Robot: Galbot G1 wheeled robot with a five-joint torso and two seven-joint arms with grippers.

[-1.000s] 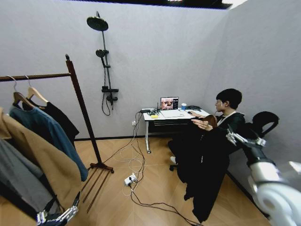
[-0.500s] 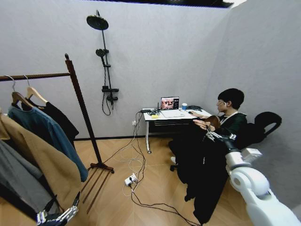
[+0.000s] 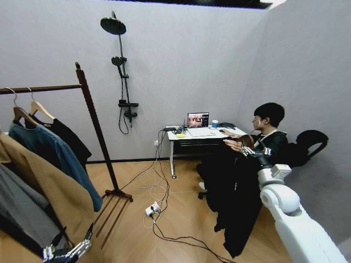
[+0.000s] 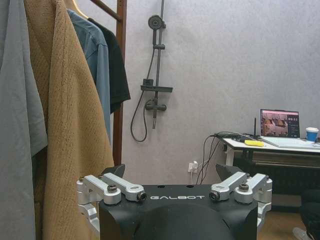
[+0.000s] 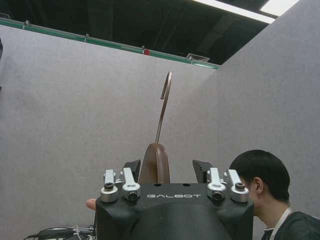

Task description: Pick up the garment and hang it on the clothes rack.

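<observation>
The garment [image 3: 236, 197], long and black, hangs on a brown wooden hanger [image 5: 156, 165] in front of a seated person, whose hand [image 3: 235, 146] is at the hanger's top. My right gripper [image 3: 251, 151] is up at that hanger, open, its jaws either side of the hanger's neck below the metal hook [image 5: 162, 107]. The clothes rack [image 3: 96, 126] stands at the left, its bar [image 3: 44, 89] carrying other clothes. My left gripper [image 4: 172, 175] waits low beside the rack's clothes, open and holding nothing.
A tan coat [image 3: 49, 186], a teal shirt [image 3: 55, 150] and a short black top [image 3: 71, 137] hang on the rack. A desk [image 3: 181, 137] with a laptop [image 3: 197, 119] stands at the back wall. Cables and a power strip [image 3: 151, 209] lie on the floor.
My right arm has swung in from the right, bringing its gripper up to the top of the garment's hanger. The left arm has stayed put.
</observation>
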